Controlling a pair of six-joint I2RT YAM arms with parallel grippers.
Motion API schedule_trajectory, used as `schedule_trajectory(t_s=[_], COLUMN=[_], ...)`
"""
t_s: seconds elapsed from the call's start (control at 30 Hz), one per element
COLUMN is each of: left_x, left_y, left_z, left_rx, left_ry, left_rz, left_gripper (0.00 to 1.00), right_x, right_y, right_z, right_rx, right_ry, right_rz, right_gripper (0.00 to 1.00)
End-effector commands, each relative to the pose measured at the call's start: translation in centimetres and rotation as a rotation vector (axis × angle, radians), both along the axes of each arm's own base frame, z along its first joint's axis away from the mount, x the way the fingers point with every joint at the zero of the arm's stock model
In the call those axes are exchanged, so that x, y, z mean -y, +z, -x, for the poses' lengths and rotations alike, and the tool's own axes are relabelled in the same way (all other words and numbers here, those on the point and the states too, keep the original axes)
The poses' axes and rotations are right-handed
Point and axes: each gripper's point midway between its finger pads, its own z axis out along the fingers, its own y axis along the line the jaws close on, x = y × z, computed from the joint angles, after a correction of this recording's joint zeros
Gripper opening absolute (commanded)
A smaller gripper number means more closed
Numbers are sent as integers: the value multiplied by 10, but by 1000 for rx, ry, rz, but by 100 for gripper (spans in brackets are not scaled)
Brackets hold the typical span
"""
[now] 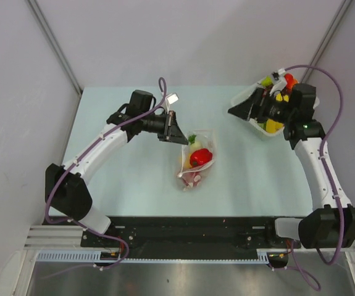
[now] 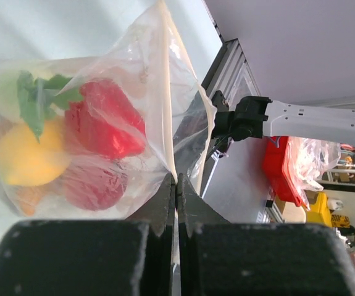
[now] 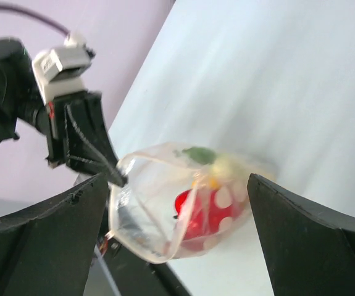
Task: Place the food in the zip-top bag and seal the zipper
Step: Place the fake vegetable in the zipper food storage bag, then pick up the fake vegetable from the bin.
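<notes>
The zip-top bag (image 1: pixel 197 159) lies mid-table, clear with cream dots, its mouth gaping toward the left arm. Inside it I see food: a red bell pepper (image 2: pixel 106 120), a yellow lemon (image 2: pixel 29 154) and a green-topped radish (image 2: pixel 38 98). My left gripper (image 1: pixel 178 132) is shut on the bag's rim, and the pale zipper (image 2: pixel 167 92) strip runs down into its jaws (image 2: pixel 176 180). The right wrist view shows the bag (image 3: pixel 183 203) held open by that pinch. My right gripper (image 1: pixel 233 111) is open and empty, well to the right of the bag, above a basket.
A white basket (image 1: pixel 265 131) at the back right holds more toy food, yellow (image 1: pixel 275 126) and orange-red (image 1: pixel 290 80) pieces; the right arm's wrist hangs over it. Grey walls close in the table on the left, back and right.
</notes>
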Motion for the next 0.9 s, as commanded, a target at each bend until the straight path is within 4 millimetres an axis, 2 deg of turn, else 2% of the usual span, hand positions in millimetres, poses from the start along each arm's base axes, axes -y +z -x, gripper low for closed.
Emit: schedule_trajectory(t_s=[0.0, 0.07, 0.1, 0.13, 0.17, 0.2, 0.23, 0.27, 0.3, 0.33, 0.43, 0.47, 0.5, 0.53, 0.57, 0.6, 0.63, 0.67, 0.7, 0.73, 0.8, 0.87], left_x=[-3, -4, -5, -6, -6, -6, -6, -7, -6, -6, -6, -7, -7, -6, -6, -6, -6, -6, -6, -6, -6, -7], left_y=[14, 13, 15, 14, 14, 13, 13, 12, 11, 10, 9, 8, 9, 9, 8, 8, 7, 7, 5, 4, 3, 0], left_z=[1, 0, 0, 1, 1, 2, 1, 2, 2, 1, 1, 1, 0, -1, -1, -1, -1, -1, -2, -2, -2, -3], left_rx=[32, 47, 58, 60, 63, 60, 62, 63, 59, 57, 55, 53, 57, 59, 58, 58, 54, 53, 48, 47, 46, 43], left_ry=[-5, 0, 0, -4, -7, -7, -8, -6, -8, -7, -4, -2, -1, 1, 1, 1, 0, 0, 1, 0, 0, 2], left_rz=[51, 40, 42, 37, 33, 31, 30, 28, 28, 27, 24, 21, 22, 22, 22, 22, 19, 21, 17, 15, 12, 6], left_gripper=[0, 0, 0, 0, 0, 0, 0, 0, 0, 0, 0, 0, 0, 0, 0, 0, 0, 0, 0, 0, 0, 0], right_x=[50, 80, 113, 128, 149, 165, 192, 205, 216, 233, 266, 282, 290, 299, 310, 317, 320, 319, 324, 326, 325, 323], right_y=[34, 52, 53, 58, 75, 82, 73, 88, 84, 65, 63, 35, 49, 39, 9, 3, 16, 13, -16, 2, -34, -39], right_z=[-26, -45, -59, -68, -78, -85, -101, -110, -121, -138, -167, -188, -198, -209, -226, -235, -244, -249, -264, -270, -284, -291], right_rx=[167, 260, 275, 303, 367, 392, 377, 425, 424, 382, 414, 366, 411, 394, 333, 337, 374, 364, 331, 392, 338, 351], right_ry=[-109, -200, -279, -309, -369, -412, -464, -500, -522, -546, -606, -624, -635, -644, -642, -639, -639, -622, -599, -588, -540, -513], right_rz=[40, 92, 105, 118, 144, 161, 178, 215, 242, 260, 335, 355, 393, 411, 421, 446, 455, 451, 471, 507, 527, 542], right_gripper=[100, 100, 100, 100, 100, 100, 100, 99, 99, 99, 99, 100, 100, 100, 99, 100, 100, 100, 100, 100, 100, 100])
